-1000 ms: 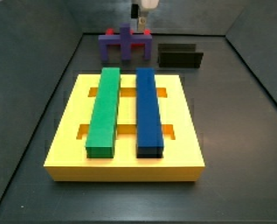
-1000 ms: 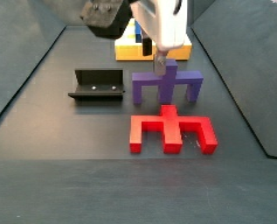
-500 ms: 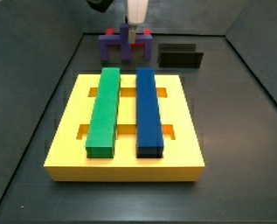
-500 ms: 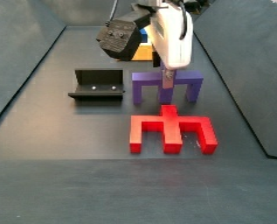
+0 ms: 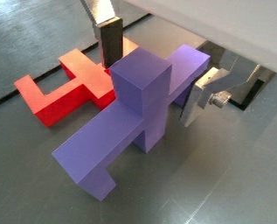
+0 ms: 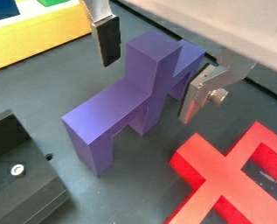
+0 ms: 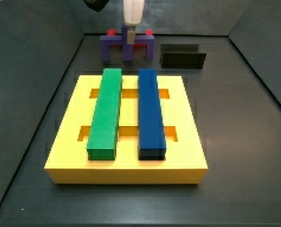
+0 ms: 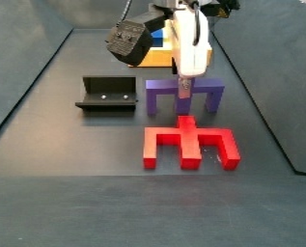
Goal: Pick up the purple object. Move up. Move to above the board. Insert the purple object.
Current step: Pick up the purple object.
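Hand (image 6: 152,70) open astride the purple object's (image 6: 128,105) stub, fingers (image 6: 107,39) apart.

Even light; soft shadows; sharp.

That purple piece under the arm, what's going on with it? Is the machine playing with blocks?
More or less. A single robot arm has its gripper lowered over the purple object, one finger on each side of its raised stub. The jaws look open, and the piece sits on the floor, not lifted. A red piece lies beside it, and a dark fixture stands nearby. The board, yellow and carrying a green bar and a blue bar, waits further along the floor.
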Robot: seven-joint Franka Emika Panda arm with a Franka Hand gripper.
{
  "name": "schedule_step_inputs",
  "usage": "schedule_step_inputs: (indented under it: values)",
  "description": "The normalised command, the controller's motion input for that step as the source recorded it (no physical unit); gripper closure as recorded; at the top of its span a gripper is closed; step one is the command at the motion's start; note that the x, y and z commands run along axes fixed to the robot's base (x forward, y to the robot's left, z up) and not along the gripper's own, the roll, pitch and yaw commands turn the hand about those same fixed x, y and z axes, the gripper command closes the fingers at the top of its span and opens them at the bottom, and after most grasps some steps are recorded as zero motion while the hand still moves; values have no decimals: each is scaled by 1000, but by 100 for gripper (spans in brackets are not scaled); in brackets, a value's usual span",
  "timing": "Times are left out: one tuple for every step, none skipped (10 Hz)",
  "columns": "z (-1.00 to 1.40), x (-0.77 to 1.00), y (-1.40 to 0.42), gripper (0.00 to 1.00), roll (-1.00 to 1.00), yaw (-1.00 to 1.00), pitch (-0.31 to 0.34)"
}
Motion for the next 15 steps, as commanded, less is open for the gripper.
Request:
schedule_step_inputs:
  values:
    - [100, -311, 0, 0, -17, 0, -59]
    - [97, -189, -20, 0, -23, 129, -74]
    - [94, -51, -54, 0, 0, 229, -57]
    - [123, 0, -63, 0, 0, 114, -36]
    - [49, 0, -51, 0, 0, 60, -11]
    - [74, 74, -31, 0, 0, 31, 0]
    - [74, 63, 0, 0, 0, 14, 0]
    - [57, 14, 0, 0, 3, 0, 0]
    - [0, 0, 0, 0, 0, 0, 4]
    - [0, 0, 0, 0, -4, 0, 0]
    - [0, 0, 0, 0, -7, 0, 0]
    - [69, 3, 9, 0, -41, 129, 0]
    - [197, 0, 0, 0, -4, 583, -10]
    - [254, 0, 0, 0, 0, 749, -16]
    - [240, 0, 0, 0, 0, 866, -1]
